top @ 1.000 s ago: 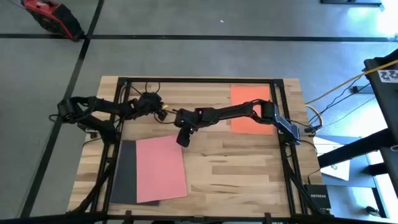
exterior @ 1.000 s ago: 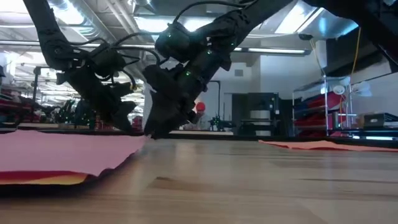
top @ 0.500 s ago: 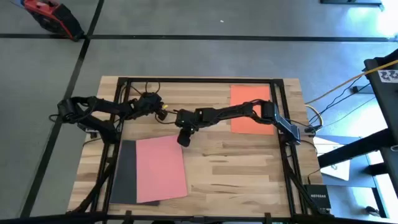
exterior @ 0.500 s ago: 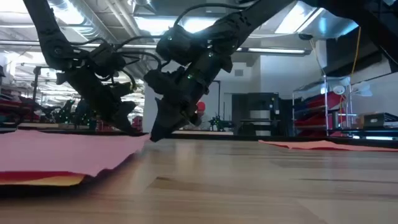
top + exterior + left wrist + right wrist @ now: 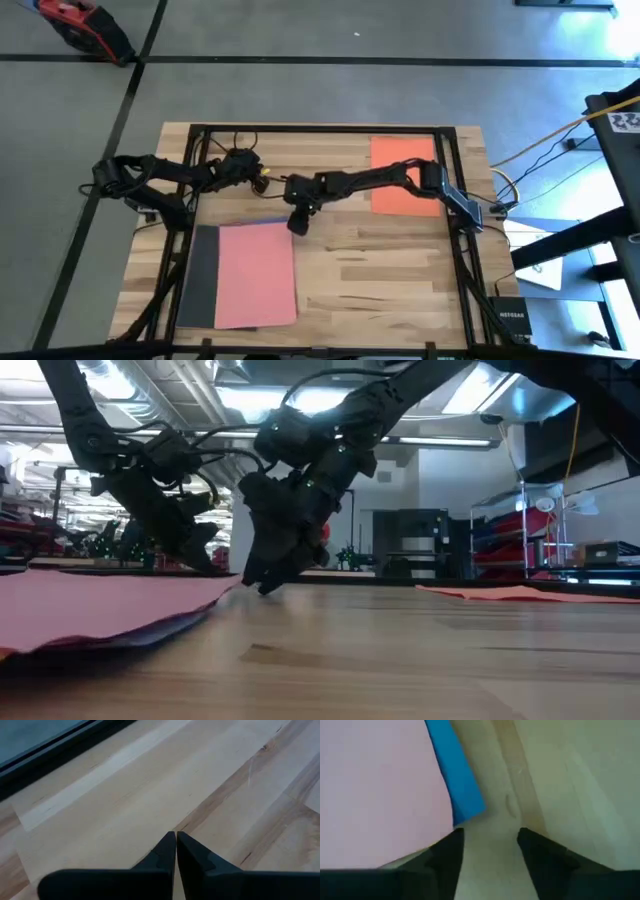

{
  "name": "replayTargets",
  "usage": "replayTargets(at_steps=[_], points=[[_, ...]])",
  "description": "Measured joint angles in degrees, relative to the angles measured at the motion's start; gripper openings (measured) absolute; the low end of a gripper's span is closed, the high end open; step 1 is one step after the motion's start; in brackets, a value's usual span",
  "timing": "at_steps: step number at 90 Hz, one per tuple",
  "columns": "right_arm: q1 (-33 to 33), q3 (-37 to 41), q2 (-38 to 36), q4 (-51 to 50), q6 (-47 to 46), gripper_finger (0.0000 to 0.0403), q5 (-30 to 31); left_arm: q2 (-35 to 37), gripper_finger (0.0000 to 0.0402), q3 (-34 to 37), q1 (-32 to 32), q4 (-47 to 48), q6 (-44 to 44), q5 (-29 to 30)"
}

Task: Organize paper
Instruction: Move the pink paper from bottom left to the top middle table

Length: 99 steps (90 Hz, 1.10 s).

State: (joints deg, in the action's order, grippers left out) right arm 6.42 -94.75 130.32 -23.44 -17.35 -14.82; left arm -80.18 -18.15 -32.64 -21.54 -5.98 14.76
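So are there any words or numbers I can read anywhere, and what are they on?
"NETGEAR": on the small black box on the floor, right of the table; tiny, so only just readable.
White tag on the black stand at the right edge: it has dark marks, too small to read.
The pink paper, the orange paper and the arms: no writing visible.

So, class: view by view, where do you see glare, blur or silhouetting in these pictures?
High view: bright glare washes the floor at the right edge. Low view: the arms show as dark silhouettes against lit ceiling lights. Right wrist view: the pink sheet and blue sheet look soft and blurred. Left wrist view: even light, no glare.
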Motion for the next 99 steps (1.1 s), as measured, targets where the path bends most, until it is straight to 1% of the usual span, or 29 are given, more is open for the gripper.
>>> replayTargets(at_steps=[10, 26, 38, 48, 61, 74, 99], points=[[0.78, -1.27, 0.0, -3.3, 1.62, 0.0217, -1.58, 0.0, 0.0, 0.0, -0.02, 0.02, 0.0, 0.0], [1.63, -5.13, 0.0, -8.91, 6.92, 0.0217, -1.39, 0.02, 0.0, 0.0, -0.02, 0.01, 0.0, 0.0], [1.37, -7.8, 0.0, -11.76, 12.12, 0.0216, -3.5, 0.02, 0.0, 0.0, -0.02, 0.0, 0.0, 0.0], [-0.06, -7.99, 0.0, -11.75, 14.51, 0.0216, -4.62, 0.02, 0.0, 0.0, -0.01, 0.0, -0.02, 0.0], [-1.6, -7.99, 0.01, -10.29, 14.87, 0.0216, -5.3, 0.02, 0.0, 0.0, -0.01, -0.02, -0.02, 0.0], [-2.69, -7.99, 0.01, -7.68, 14.78, 0.0216, -4.46, 0.02, 0.0, 0.0, -0.02, -0.04, -0.02, 0.0], [-1.76, -7.99, 0.02, -6.64, 14.51, 0.0216, -3.69, 0.02, 0.0, 0.0, -0.02, -0.04, 0.0, -0.01]])
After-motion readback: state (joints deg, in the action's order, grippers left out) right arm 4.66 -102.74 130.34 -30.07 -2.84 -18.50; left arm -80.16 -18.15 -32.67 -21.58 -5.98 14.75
